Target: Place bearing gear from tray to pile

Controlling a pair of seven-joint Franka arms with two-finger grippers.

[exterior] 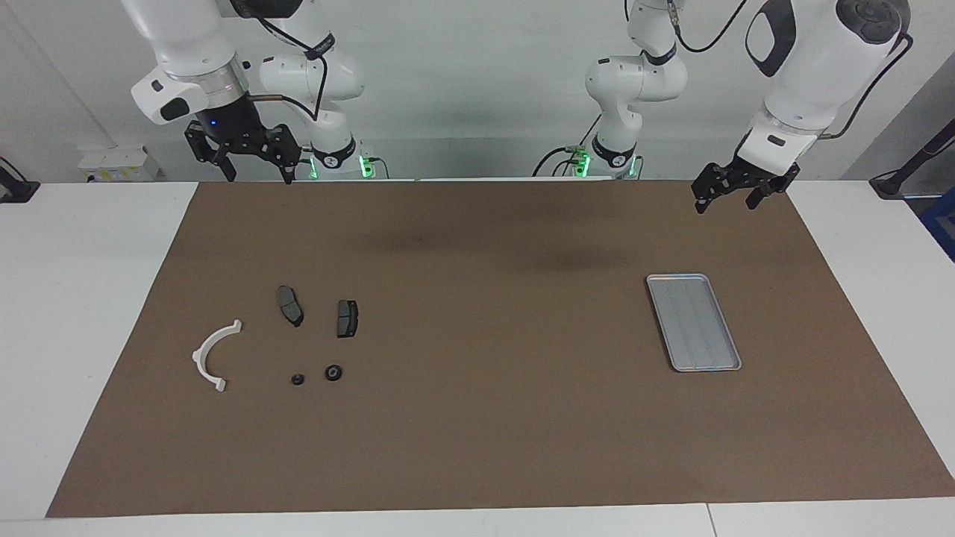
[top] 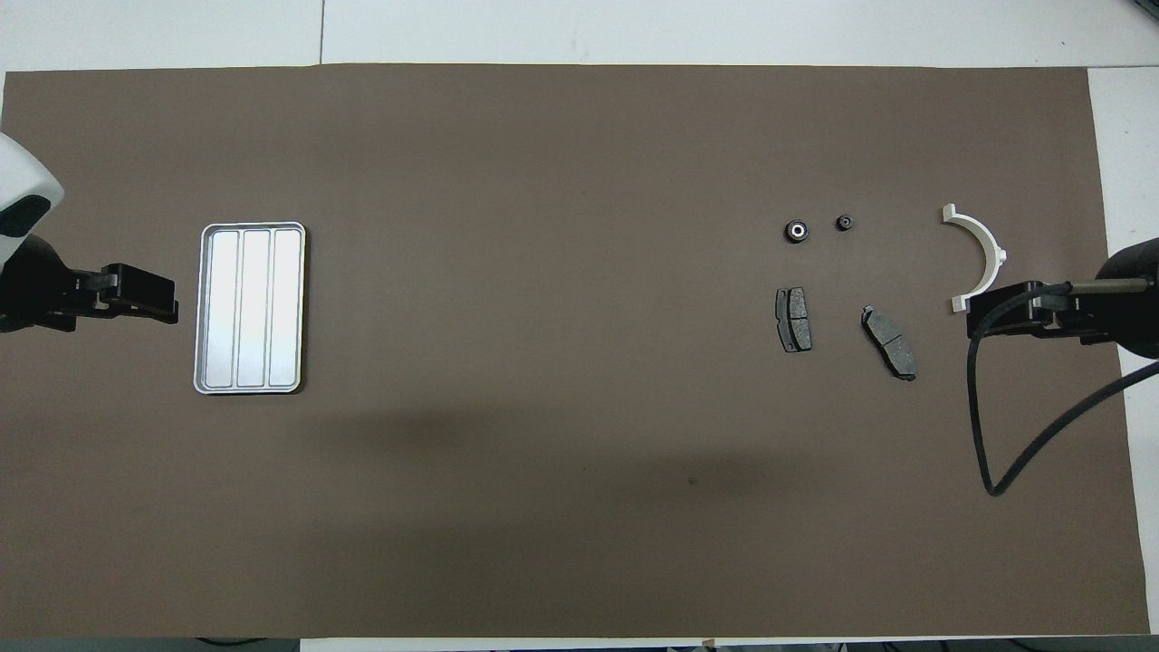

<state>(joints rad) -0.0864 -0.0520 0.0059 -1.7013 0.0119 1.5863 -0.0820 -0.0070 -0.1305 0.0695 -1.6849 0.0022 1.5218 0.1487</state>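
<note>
The silver ridged tray [exterior: 694, 322] [top: 250, 308] lies toward the left arm's end of the mat, and nothing lies in it. The pile sits toward the right arm's end: two dark brake pads [exterior: 289, 305] [top: 793, 319], a white half-ring bracket [exterior: 212, 355] [top: 980, 254], and a round black bearing gear [exterior: 333, 372] [top: 796, 231] with a smaller black round part [exterior: 298, 380] [top: 844, 222] beside it, both farther from the robots than the pads. My left gripper [exterior: 725, 198] [top: 149, 303] hangs open in the air beside the tray. My right gripper [exterior: 256, 175] [top: 982, 317] hangs open high over the mat's edge, holding nothing.
A brown mat [exterior: 477, 418] covers most of the white table [exterior: 89, 313]. The right arm's black cable [top: 982, 435] loops over the mat near the bracket. Both arm bases [exterior: 612, 160] stand at the robots' edge.
</note>
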